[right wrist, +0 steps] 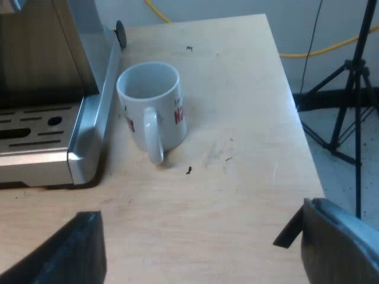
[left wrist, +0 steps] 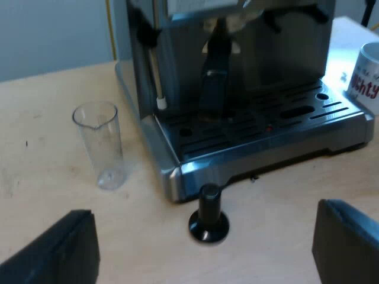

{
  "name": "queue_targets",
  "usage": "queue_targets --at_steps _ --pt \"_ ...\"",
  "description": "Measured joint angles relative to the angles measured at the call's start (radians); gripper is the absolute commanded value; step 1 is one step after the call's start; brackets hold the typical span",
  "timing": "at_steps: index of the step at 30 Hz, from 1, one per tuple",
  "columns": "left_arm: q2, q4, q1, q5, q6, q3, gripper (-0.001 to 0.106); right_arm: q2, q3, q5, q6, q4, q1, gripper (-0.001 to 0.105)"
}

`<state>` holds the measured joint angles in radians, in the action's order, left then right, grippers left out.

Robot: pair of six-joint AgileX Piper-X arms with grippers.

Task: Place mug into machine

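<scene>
Pale wood-grain desk [right wrist: 237,136] carries a brushed-steel espresso machine [left wrist: 249,65] with a slotted drip tray [left wrist: 278,118]. A white glazed mug [right wrist: 151,106] stands upright on the desk just beside the tray's side, outside the machine, its handle turned toward the right jaws. Its red lettering reads partly "ghty". The right jaws are spread wide and empty, apart from the mug. The left jaws gape too, facing a black-knobbed tamper [left wrist: 208,216] at the machine's front, near a clear cylindrical measuring glass [left wrist: 100,145].

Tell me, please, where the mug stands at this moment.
In the right wrist view the mug stands upright on the wooden table, close beside the drip tray of the espresso machine, its handle facing my open right hand.
</scene>
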<state>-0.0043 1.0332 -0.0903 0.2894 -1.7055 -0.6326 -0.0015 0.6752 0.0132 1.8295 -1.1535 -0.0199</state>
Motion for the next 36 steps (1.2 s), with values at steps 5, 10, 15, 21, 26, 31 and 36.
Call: queue_targets --at_steps 5,10,15,21,26,31,36 --pt "0.089 -0.05 -0.051 0.017 0.0 -0.072 0.081 0.077 0.048 -0.004 0.016 -0.001 0.0 0.07" --pt "0.2 -0.109 -0.097 0.041 0.0 -0.126 0.081 0.167 0.105 -0.032 0.02 0.013 0.0 0.07" --pt "0.308 -0.192 -0.164 0.06 0.0 -0.159 0.081 0.237 0.152 -0.067 0.023 0.038 0.0 0.07" --pt "0.429 -0.305 -0.253 0.08 0.0 -0.177 0.081 0.292 0.163 -0.11 0.023 0.078 0.0 0.07" --pt "0.528 -0.396 -0.331 0.082 0.0 -0.179 0.081 0.339 0.163 -0.118 0.023 0.117 0.0 0.07" --pt "0.621 -0.481 -0.412 0.082 0.0 -0.18 0.081 0.388 0.163 -0.121 0.023 0.157 0.0 0.07" --pt "0.731 -0.591 -0.495 0.082 0.0 -0.181 0.081 0.436 0.163 -0.121 0.023 0.19 0.0 0.07"
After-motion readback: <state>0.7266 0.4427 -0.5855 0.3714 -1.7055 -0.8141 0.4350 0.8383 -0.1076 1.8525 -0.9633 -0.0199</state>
